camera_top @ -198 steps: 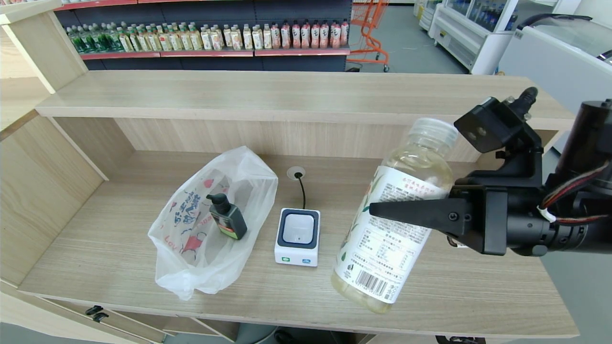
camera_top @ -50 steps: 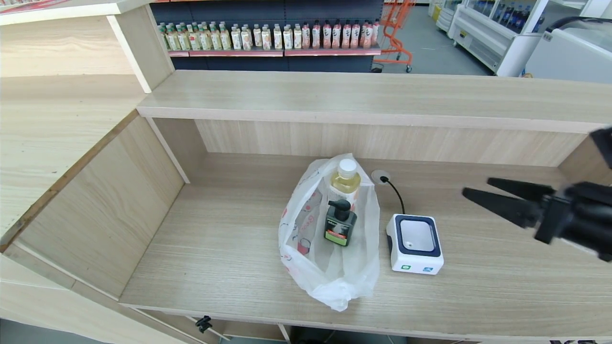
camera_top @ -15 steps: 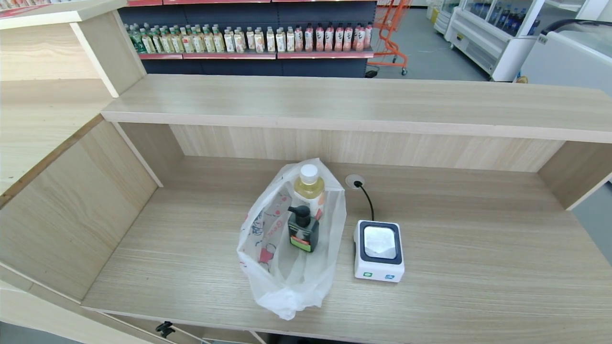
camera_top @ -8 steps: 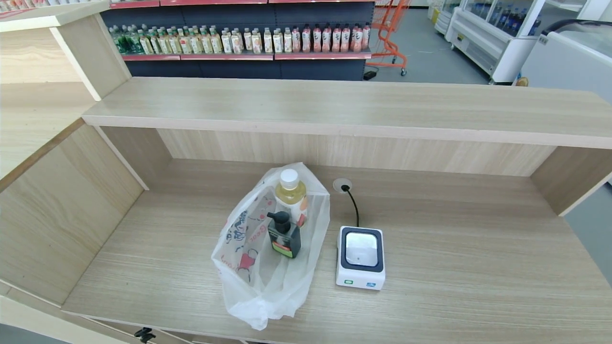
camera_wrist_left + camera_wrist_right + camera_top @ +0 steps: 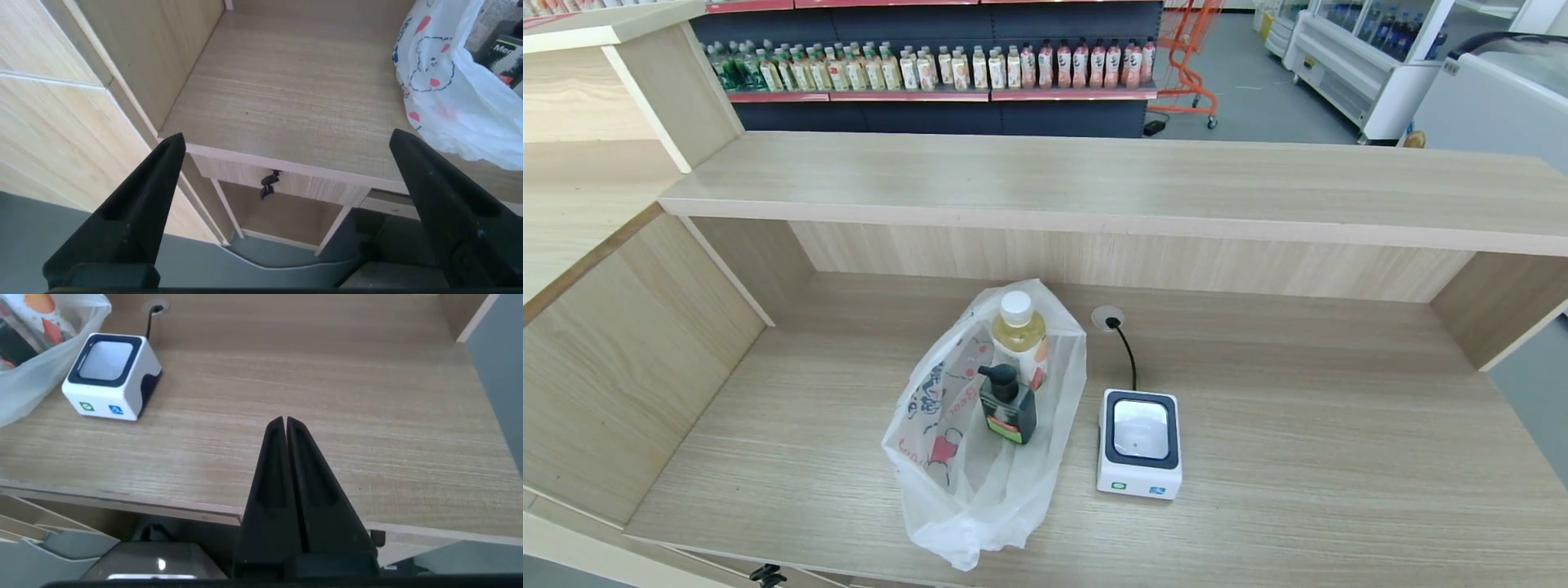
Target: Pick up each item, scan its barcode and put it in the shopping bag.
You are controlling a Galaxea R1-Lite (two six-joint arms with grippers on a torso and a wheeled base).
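1. Well, the bag [image 5: 947, 490] stood open on the counter [image 5: 1298, 457], just beside the scanner [image 5: 1139, 443], which sat on its right.
2. Inside the bag, the bottle [image 5: 1018, 327] stood upright at the back, white cap on top.
3. The dark pump bottle [image 5: 1006, 406] stood just in front of it, also in the bag.
4. The scanner's cable [image 5: 1127, 359] ran back to a hole [image 5: 1107, 317] in the counter.
5. The left gripper [image 5: 286, 139] hung off the counter's front edge near the bag, fingers spread wide, nothing between them.
6. The right gripper [image 5: 283, 425] sat over the front edge too, apart from the scanner, fingers pressed together and empty.
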